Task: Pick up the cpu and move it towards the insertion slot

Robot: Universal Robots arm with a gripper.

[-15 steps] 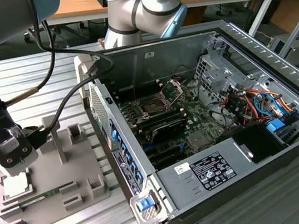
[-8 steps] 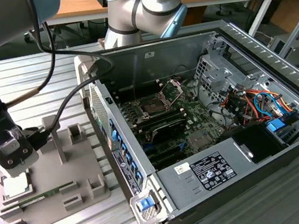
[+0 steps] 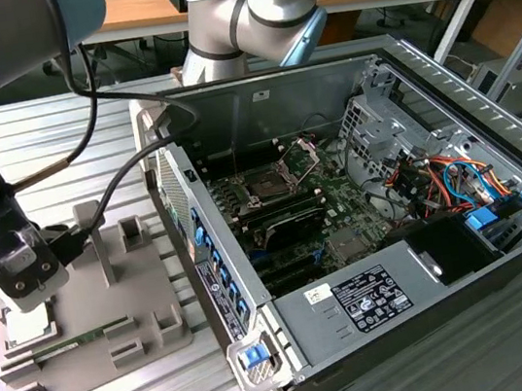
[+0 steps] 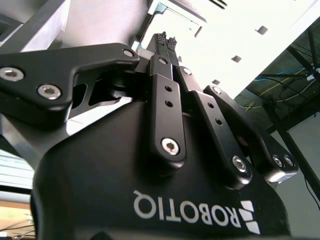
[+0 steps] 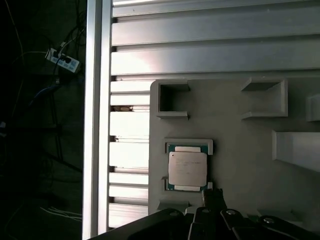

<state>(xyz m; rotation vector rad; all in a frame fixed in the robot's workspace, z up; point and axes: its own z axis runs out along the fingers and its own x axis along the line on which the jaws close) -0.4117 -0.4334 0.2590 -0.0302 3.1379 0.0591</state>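
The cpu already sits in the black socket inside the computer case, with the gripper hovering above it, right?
No. The first wrist view shows the cpu lying in a pocket of the grey tray outside the computer case, not in the socket. The gripper does hover above it.

Cpu (image 5: 187, 168) in tray pocket (image 5: 189, 143)

Silvery cpu (image 5: 187, 168), grey tray (image 5: 240, 150)

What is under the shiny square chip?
The cpu lies in a walled pocket of the grey tray. The pocket floor beneath it is covered by the chip.
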